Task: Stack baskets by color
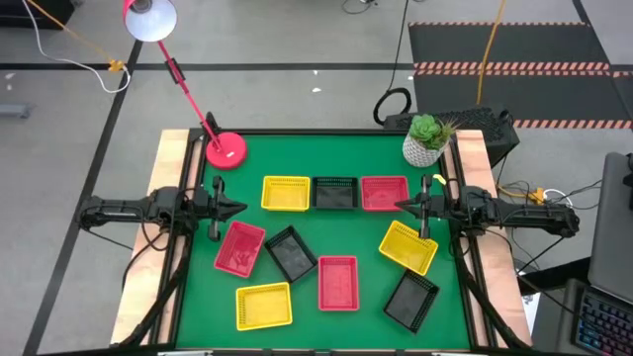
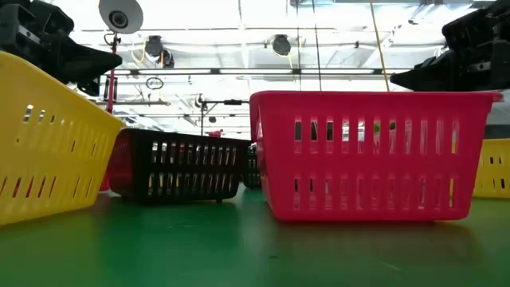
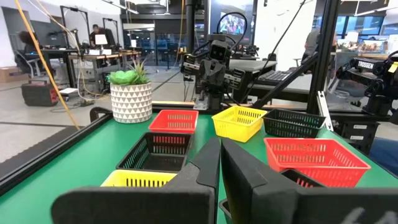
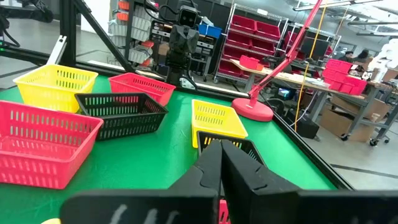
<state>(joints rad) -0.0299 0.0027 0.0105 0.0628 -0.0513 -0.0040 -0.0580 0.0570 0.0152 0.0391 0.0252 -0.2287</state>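
Note:
Nine small slotted baskets lie on the green table. A yellow basket (image 1: pixel 286 193), a black basket (image 1: pixel 335 193) and a red basket (image 1: pixel 385 193) stand in a row toward the far side. Nearer lie two red baskets (image 1: pixel 239 247) (image 1: pixel 338 282), two black baskets (image 1: pixel 291 253) (image 1: pixel 411 300) and two yellow baskets (image 1: pixel 264 306) (image 1: pixel 408 247), each single and at its own angle. My left gripper (image 1: pixel 240 209) hovers shut at the table's left, pointing right. My right gripper (image 1: pixel 399 205) hovers shut at the right, pointing left. Neither touches a basket.
A red lamp base (image 1: pixel 226 150) stands at the far left corner, its arm slanting up over the edge. A white plant pot (image 1: pixel 425 143) stands at the far right corner. Bare green surface lies between the far row and the nearer baskets.

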